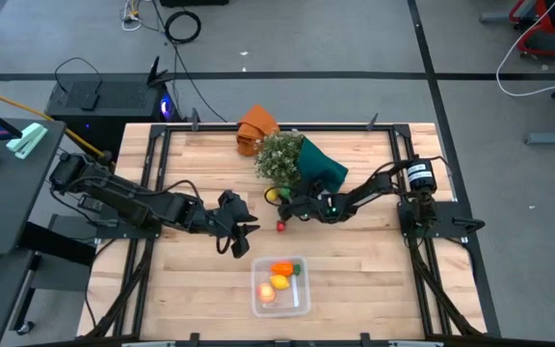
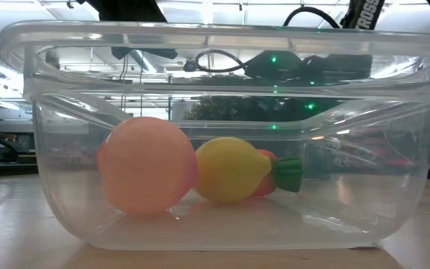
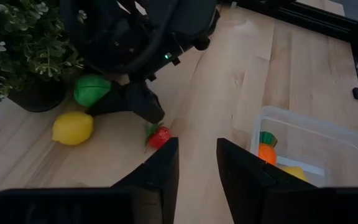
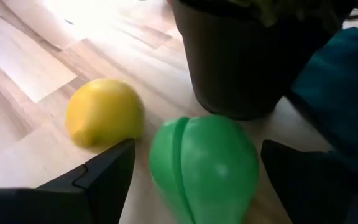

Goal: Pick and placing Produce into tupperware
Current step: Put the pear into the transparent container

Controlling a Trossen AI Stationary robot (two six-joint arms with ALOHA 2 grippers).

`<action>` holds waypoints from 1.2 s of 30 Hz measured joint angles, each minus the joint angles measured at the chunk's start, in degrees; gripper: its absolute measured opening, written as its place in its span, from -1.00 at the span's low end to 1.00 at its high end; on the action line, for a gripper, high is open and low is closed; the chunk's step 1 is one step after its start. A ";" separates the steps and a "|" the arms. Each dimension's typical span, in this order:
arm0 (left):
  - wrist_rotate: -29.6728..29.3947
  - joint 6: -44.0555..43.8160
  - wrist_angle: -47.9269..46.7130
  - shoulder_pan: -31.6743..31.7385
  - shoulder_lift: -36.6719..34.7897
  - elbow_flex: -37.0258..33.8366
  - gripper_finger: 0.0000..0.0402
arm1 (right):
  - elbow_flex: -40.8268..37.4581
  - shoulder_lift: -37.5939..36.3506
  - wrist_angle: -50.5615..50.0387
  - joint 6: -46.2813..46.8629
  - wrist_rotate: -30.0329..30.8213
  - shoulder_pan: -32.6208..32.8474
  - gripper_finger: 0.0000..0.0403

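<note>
The right pincer stands wide around a green fruit, a lemon just beside it. The left pincer hovers narrowly parted, a red berry just ahead.

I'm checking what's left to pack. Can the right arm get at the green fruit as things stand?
Probably yes: the right tool is open, its fingers either side of the green fruit; the lemon lies beside it, the plant pot behind.

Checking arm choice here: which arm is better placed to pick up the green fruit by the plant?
Right. The right gripper is open with the green fruit between its fingers, beside the lemon. The left gripper hangs open farther off, nearer the red berry.
</note>
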 joint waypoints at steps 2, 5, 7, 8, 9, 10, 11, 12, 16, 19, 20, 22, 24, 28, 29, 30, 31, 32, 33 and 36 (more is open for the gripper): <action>0.00 0.00 0.00 0.00 0.00 0.00 -0.44 | 0.02 0.00 -0.19 0.80 -0.07 -0.46 0.57; 0.00 0.00 0.00 0.00 0.00 0.00 -0.45 | 0.02 0.00 -1.51 2.82 -0.09 -0.90 0.50; 0.00 -0.02 0.00 0.00 0.00 0.00 -0.44 | 0.02 0.00 -2.61 3.30 -0.45 -0.86 0.43; 0.00 -0.03 0.00 0.00 0.00 0.00 -0.44 | 0.02 0.00 -2.82 3.38 -0.59 -0.78 0.38; 0.00 -0.02 0.00 0.00 0.00 0.00 -0.43 | 0.02 0.00 -2.86 3.36 -0.68 -0.77 0.34; 0.00 -0.02 0.00 0.00 0.00 0.00 -0.43 | 0.02 0.00 -2.91 3.34 -0.92 -0.73 0.29; 0.00 -0.04 0.00 0.00 0.00 0.00 -0.42 | 0.02 0.00 -2.95 3.37 -1.11 -0.73 0.25; 0.00 -0.04 0.00 0.00 0.00 0.00 -0.42 | 0.02 0.00 -2.95 3.43 -1.23 -0.75 0.20; 0.00 -0.04 0.00 0.00 0.00 0.00 -0.43 | 0.02 0.00 -2.83 3.44 -1.22 -0.55 0.03; 0.00 -0.04 0.00 0.00 0.00 0.00 -0.45 | 0.05 -0.02 -2.66 3.42 -1.14 -0.27 -0.06; 0.00 -0.04 0.00 0.00 0.00 0.00 -0.45 | 0.05 -0.02 -2.65 3.44 -1.12 -0.06 -0.08; 0.00 -0.04 0.00 0.02 0.00 0.00 -0.44 | 0.05 -0.03 -2.68 3.42 -1.07 0.10 -0.09; 0.00 -0.02 0.00 0.02 0.00 0.00 -0.43 | 0.05 -0.04 -2.69 3.44 -1.07 0.25 -0.09; 0.00 -0.02 -0.02 0.02 0.00 0.00 -0.42 | 0.05 -0.04 -2.72 3.47 -1.07 1.02 -0.07; 0.00 0.00 -0.01 0.02 0.00 0.00 -0.42 | 0.07 -0.04 -2.74 3.47 -1.07 1.30 -0.07; 0.00 0.00 -0.02 0.02 0.00 0.00 -0.43 | 0.07 -0.04 -2.74 3.47 -1.07 1.61 -0.07; 0.00 0.00 -0.02 0.02 0.00 0.00 -0.44 | 0.09 -0.04 -2.76 3.48 -1.08 1.98 -0.07; 0.00 0.00 -0.02 0.02 0.00 0.00 -0.44 | 0.11 -0.17 -2.88 3.49 -1.12 2.37 -0.07; 0.00 0.00 -0.02 0.02 0.00 0.00 -0.45 | 0.09 -0.54 -3.27 3.49 -1.36 2.84 -0.08; -0.02 0.02 -0.11 0.02 0.00 0.00 -0.44 | 0.07 -2.06 -3.85 3.44 -1.44 4.24 -0.08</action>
